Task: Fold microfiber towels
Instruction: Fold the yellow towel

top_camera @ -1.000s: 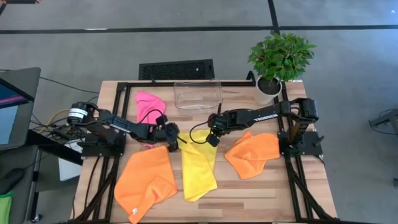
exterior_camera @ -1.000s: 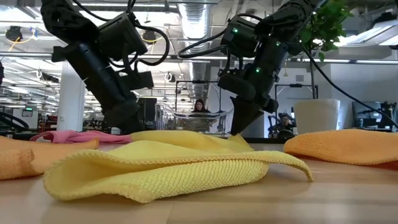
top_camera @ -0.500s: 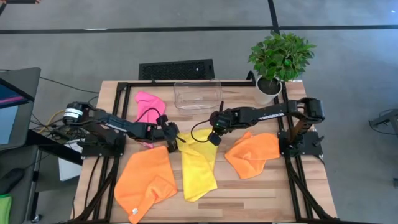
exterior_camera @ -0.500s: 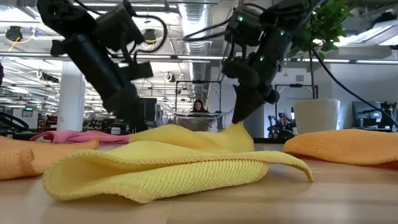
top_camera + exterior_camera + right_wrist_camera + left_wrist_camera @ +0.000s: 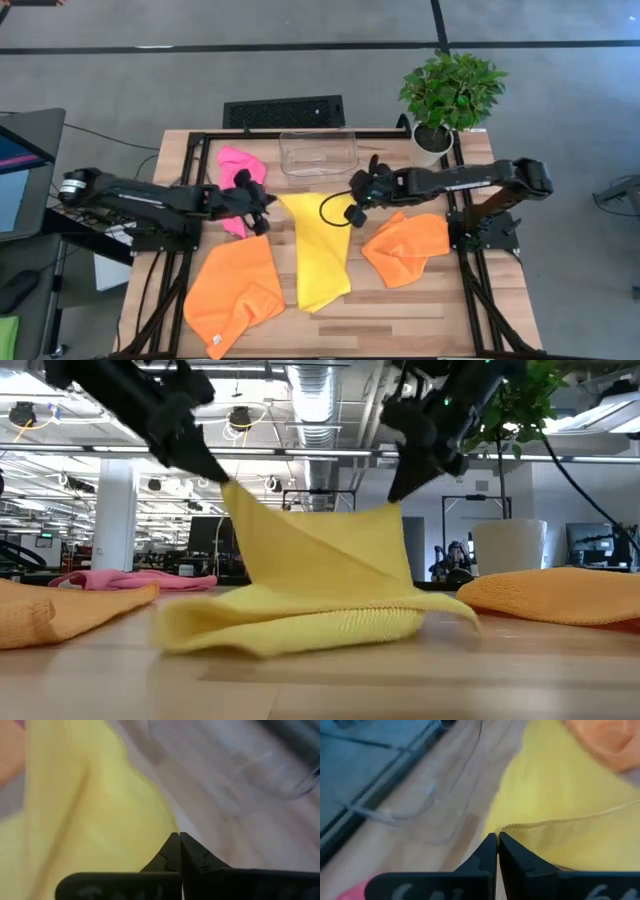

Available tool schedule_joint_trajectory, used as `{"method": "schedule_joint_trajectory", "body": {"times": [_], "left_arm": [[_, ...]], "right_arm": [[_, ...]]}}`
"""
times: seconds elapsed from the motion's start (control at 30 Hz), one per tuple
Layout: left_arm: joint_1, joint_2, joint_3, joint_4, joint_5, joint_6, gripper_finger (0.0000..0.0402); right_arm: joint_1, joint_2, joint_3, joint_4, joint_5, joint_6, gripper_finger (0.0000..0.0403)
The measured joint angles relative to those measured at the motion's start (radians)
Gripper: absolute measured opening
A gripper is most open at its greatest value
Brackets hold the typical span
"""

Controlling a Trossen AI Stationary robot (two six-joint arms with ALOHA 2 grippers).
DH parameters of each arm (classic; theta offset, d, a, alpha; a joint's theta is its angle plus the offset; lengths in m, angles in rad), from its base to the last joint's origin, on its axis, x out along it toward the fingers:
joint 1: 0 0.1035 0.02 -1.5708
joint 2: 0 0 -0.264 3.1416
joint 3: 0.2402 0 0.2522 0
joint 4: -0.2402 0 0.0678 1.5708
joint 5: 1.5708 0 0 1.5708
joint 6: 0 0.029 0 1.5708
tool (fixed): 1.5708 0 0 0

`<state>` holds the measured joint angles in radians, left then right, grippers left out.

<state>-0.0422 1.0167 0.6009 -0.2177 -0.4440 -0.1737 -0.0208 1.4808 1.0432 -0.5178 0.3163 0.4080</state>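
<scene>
The yellow towel point(image 5: 318, 250) is at the table's middle. Its far edge is raised between my two grippers and its near part point(image 5: 300, 625) lies on the table. My left gripper point(image 5: 270, 200) is shut on its far left corner. My right gripper point(image 5: 356, 197) is shut on its far right corner. The pink towel point(image 5: 238, 168) lies crumpled at the far left. One orange towel point(image 5: 235, 290) lies at the near left with a corner folded over. The other orange towel point(image 5: 405, 247) lies bunched at the right. My left gripper pinches the yellow towel's far left corner point(image 5: 506, 827) between its two fingers, coming slanting from above and from the left. The corner point(image 5: 226, 486) is held high and the cloth hangs down from it to the table. My right gripper pinches the yellow towel's far right corner point(image 5: 165, 832) between its two fingers, coming slanting from above and from the right. The corner point(image 5: 394, 506) is lifted clear; the far edge sags a little between the two grippers, and the near part rests on the table.
A clear plastic bin point(image 5: 318, 152) stands at the far edge, just beyond the lifted towel. A potted plant point(image 5: 450, 95) stands at the far right corner. Bare wood point(image 5: 400, 310) shows at the near right.
Both grippers have risen and gone toward the far edge, the left one also leftward and the right one rightward. The yellow towel's far edge has been lifted off the table and spread out between them; its near part has stayed on the table.
</scene>
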Motion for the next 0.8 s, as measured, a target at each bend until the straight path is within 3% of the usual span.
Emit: {"method": "schedule_joint_trajectory", "body": {"times": [0.3, 0.6, 0.8], "left_arm": [[-0.003, -0.067, 0.237, -0.285, -0.009, 0.088, 0.0000], [-0.003, -0.049, 0.482, -0.406, 0.022, 0.224, 0.0000], [-0.002, 0.027, 0.616, -0.448, 0.149, 0.306, 0.0000]], "right_arm": [[0.037, -0.158, 0.000, -0.004, 0.136, -0.042, 0.0007], [0.081, -0.306, 0.006, -0.005, 0.214, -0.081, 0.0007], [0.116, -0.350, 0.036, -0.005, 0.296, -0.139, 0.0007]]}}
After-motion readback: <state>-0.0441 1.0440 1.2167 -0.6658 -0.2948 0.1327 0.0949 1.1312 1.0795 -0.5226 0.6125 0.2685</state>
